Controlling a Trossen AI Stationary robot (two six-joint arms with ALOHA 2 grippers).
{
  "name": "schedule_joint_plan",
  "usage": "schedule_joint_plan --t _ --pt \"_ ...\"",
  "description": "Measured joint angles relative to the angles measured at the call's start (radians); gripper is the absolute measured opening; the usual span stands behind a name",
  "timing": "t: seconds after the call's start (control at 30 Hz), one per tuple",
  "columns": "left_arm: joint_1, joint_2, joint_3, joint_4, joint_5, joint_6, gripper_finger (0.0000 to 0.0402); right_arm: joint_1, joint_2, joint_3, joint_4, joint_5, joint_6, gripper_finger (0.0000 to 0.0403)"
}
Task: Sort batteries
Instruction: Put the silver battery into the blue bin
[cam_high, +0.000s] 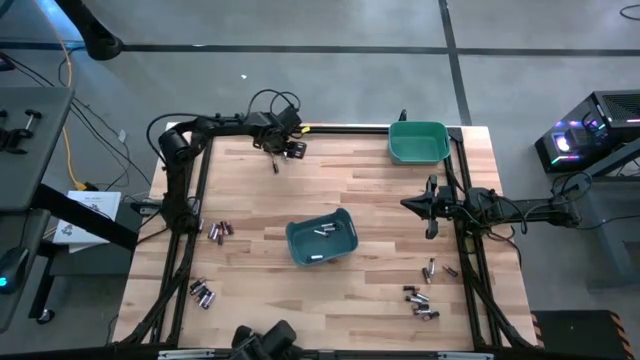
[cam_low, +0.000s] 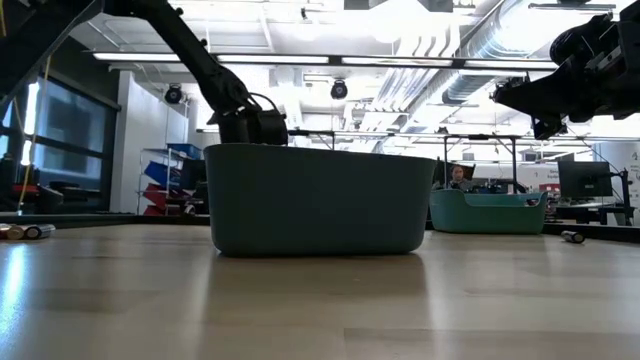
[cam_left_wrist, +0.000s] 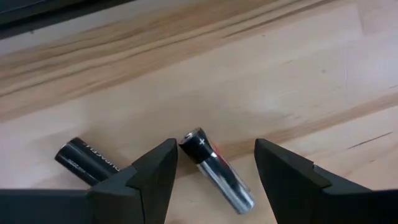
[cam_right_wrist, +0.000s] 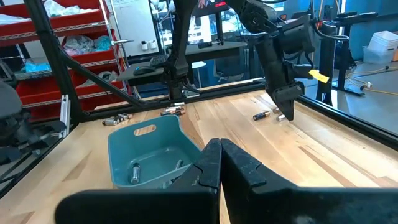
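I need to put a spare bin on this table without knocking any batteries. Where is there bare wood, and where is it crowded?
Bare wood lies between the middle bin and the far bin, and along the near edge between the battery clusters. Crowded spots: loose batteries near the right edge, two small groups on the left, and the far-left corner, where the left pincer stands open around a battery.

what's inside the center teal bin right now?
Center teal bin: a few silvery batteries, a couple toward the far side, one toward the near side. Right wrist view shows one more clearly; the right gripper covers part of the floor.
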Motion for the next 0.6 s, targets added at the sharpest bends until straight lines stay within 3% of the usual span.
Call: schedule_joint_plan --t 0.13,0.6 --pt "-0.014 0.007 0.000 -0.002 -0.007 0.025 0.0191 0.000 0.000 0.000 0.000 0.000 0.000 0.0000" --pt "-0.043 -0.008 0.014 -0.007 -0.007 0.165 0.0032 0.000 0.000 0.000 0.000 0.000 0.000 0.0000"
